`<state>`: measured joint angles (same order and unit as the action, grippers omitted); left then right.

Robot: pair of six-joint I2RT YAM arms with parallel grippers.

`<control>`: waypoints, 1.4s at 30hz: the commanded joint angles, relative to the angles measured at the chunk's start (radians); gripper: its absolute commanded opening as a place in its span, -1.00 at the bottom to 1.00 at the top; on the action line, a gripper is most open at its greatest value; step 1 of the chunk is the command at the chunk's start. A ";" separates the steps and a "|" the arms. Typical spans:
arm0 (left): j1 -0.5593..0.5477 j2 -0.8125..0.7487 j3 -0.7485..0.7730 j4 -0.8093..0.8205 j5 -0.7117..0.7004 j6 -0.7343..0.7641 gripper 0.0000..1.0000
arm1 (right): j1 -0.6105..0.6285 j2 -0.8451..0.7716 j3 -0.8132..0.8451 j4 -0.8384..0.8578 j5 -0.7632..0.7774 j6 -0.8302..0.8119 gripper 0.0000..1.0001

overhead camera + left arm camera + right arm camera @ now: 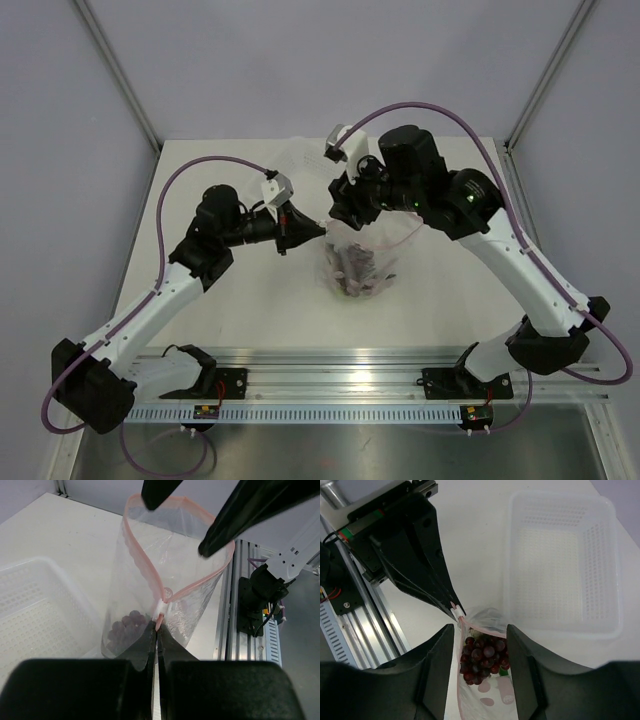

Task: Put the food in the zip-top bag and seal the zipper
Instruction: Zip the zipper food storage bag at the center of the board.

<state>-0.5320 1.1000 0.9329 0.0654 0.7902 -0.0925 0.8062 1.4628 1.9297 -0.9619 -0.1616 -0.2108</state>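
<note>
Left gripper (156,628) is pinched tight on the zipper (197,582) right at its white tab (160,607), holding that end of the bag (165,545) up. Right gripper (480,628) is spread, a finger on either side of the bag's open mouth. Grapes (482,660) sit at the bag's bottom, tray (560,565) beside the bag

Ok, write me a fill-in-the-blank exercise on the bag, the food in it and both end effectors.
1. The left end effector is shut on the pink ____ at the end of the zip-top bag's mouth.
2. The right end effector is at the bag's mouth with its jaws ____.
3. The dark red food inside the bag is the ____.

Missing words: zipper; open; grape bunch.
</note>
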 commanded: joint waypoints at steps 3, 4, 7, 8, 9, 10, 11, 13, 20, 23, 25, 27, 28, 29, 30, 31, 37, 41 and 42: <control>0.013 0.001 0.023 0.105 0.030 -0.027 -1.00 | 0.014 0.008 -0.075 0.092 -0.093 -0.148 0.09; 0.017 0.000 0.020 0.114 0.037 -0.033 -1.00 | 0.014 0.002 -0.095 0.127 -0.099 -0.153 0.09; 0.023 0.000 0.015 0.126 0.047 -0.044 -1.00 | 0.014 -0.007 -0.141 0.160 -0.110 -0.165 0.08; 0.023 0.000 0.015 0.129 0.049 -0.046 -1.00 | 0.014 -0.006 -0.144 0.160 -0.111 -0.165 0.08; 0.024 0.000 0.014 0.132 0.053 -0.049 -1.00 | 0.016 0.004 -0.144 0.158 -0.119 -0.167 0.07; 0.024 0.000 0.014 0.137 0.055 -0.052 -1.00 | 0.014 0.008 -0.143 0.150 -0.125 -0.167 0.06; 0.026 0.000 0.012 0.139 0.057 -0.053 -1.00 | 0.014 0.014 -0.138 0.144 -0.133 -0.167 0.05; 0.026 0.000 0.012 0.142 0.063 -0.056 -1.00 | 0.014 0.025 -0.136 0.144 -0.142 -0.162 -0.02; 0.029 -0.008 0.006 0.139 0.067 -0.059 -1.00 | 0.014 0.014 -0.147 0.164 -0.161 -0.144 -0.33; 0.029 -0.009 0.004 0.137 0.069 -0.061 -1.00 | 0.014 0.019 -0.144 0.157 -0.164 -0.139 -0.51; 0.030 -0.011 0.004 0.137 0.067 -0.061 -1.00 | 0.014 0.021 -0.143 0.149 -0.167 -0.137 -0.60; 0.030 -0.009 0.004 0.136 0.069 -0.061 -1.00 | 0.014 0.016 -0.144 0.150 -0.165 -0.136 -0.84; 0.032 -0.011 0.001 0.134 0.069 -0.061 -1.00 | 0.013 0.008 -0.149 0.153 -0.164 -0.137 -0.89; 0.035 -0.012 0.001 0.132 0.069 -0.058 -1.00 | 0.014 0.004 -0.165 0.157 -0.158 -0.136 -0.93; 0.036 -0.017 0.000 0.123 0.069 -0.053 -1.00 | 0.013 -0.016 -0.179 0.175 -0.139 -0.133 -0.95; 0.043 -0.022 -0.005 0.119 0.067 -0.049 -1.00 | 0.013 -0.027 -0.195 0.186 -0.128 -0.133 -0.95; 0.087 -0.065 -0.028 0.119 0.066 -0.039 -1.00 | 0.011 -0.099 -0.278 0.190 -0.058 -0.136 -0.96; 0.112 -0.065 -0.029 0.117 0.084 -0.046 -1.00 | 0.005 -0.142 -0.327 0.195 -0.035 -0.124 -0.96; 0.119 -0.062 -0.029 0.117 0.086 -0.047 -1.00 | 0.007 -0.147 -0.334 0.198 -0.032 -0.122 -0.96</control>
<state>-0.4427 1.0683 0.9005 0.1215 0.8585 -0.1478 0.8200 1.3731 1.6150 -0.7704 -0.2539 -0.3435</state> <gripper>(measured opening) 0.003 0.066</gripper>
